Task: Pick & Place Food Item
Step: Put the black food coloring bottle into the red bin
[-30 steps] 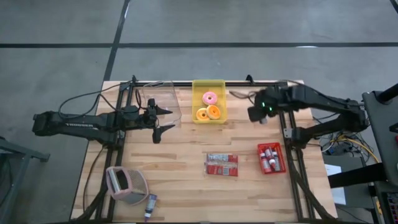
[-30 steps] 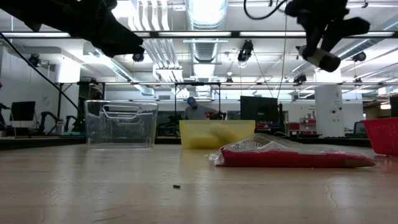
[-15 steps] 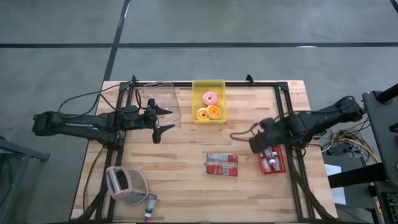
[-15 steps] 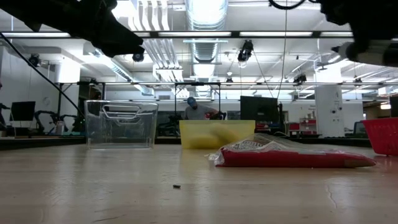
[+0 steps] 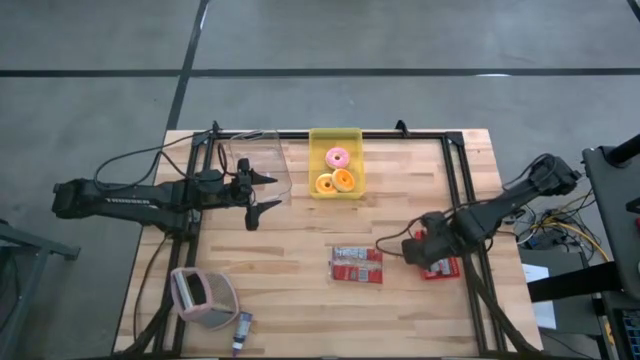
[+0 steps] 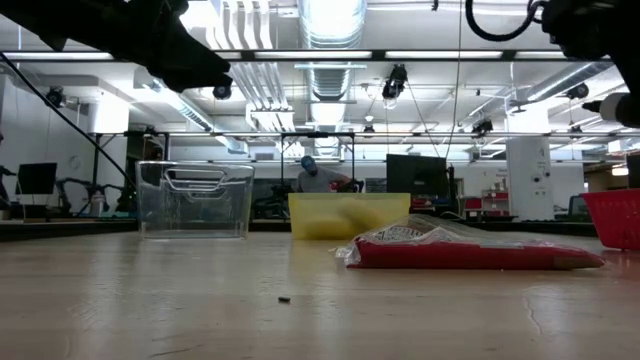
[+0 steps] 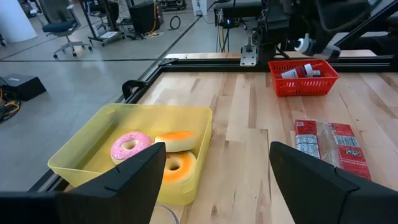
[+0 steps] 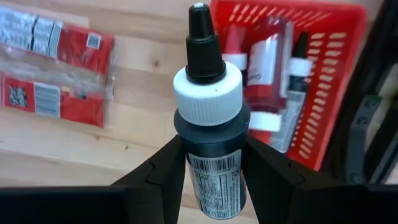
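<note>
From overhead, the right gripper (image 5: 418, 247) sits low over the wooden table (image 5: 300, 300), right beside the small red plastic basket of bottles (image 5: 446, 266) and near the red and clear snack packet (image 5: 357, 266). The left gripper (image 5: 262, 190) waits by the clear plastic bin (image 5: 257, 150), fingers spread wide. The yellow plastic tray (image 5: 336, 139) holds the pink-frosted doughnut (image 5: 338, 157) and two orange ones.

At table height, mostly just the snack packet (image 6: 470, 250) lying flat, the yellow tray (image 6: 348, 215) behind it, and the red basket (image 6: 614, 218) at the edge. The right arm's barely in shot up top, hard to make out.

Left wrist camera: spread fingers (image 7: 137, 174) empty, tray (image 7: 93, 140) with doughnuts straight ahead.

Right wrist camera: the fingers are pinching a dark squeeze bottle with a white collar and black nozzle (image 8: 208, 143), held above the table just beside the basket (image 8: 336, 93).
</note>
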Robot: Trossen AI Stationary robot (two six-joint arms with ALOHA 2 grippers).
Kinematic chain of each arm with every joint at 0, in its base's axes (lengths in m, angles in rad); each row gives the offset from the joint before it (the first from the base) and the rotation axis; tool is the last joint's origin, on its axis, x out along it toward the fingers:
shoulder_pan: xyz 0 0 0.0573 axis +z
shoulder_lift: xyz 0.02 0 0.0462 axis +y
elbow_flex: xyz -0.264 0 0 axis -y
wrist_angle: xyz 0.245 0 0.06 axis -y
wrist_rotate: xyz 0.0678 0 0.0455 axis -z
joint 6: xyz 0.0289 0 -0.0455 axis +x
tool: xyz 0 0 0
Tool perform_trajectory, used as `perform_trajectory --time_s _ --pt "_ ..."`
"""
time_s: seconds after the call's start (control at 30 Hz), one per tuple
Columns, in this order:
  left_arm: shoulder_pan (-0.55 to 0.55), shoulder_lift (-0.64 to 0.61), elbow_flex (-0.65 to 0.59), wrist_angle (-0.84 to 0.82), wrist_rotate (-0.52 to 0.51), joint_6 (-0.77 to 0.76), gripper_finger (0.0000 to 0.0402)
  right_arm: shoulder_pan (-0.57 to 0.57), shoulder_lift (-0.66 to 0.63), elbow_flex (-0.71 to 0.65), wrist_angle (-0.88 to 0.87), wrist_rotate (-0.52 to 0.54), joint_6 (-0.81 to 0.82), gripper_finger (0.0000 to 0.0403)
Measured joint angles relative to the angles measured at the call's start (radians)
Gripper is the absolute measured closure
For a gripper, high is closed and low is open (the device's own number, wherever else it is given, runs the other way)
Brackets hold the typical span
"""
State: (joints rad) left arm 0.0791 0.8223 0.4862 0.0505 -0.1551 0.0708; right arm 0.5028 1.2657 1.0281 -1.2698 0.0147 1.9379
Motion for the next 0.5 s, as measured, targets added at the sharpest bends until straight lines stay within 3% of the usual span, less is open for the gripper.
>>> perform_trajectory --time_s 0.5 --pt "0.000 0.000 0.000 0.000 0.000 0.000 0.0110 0.023 0.025 -0.105 0.025 0.004 0.045 0.0264"
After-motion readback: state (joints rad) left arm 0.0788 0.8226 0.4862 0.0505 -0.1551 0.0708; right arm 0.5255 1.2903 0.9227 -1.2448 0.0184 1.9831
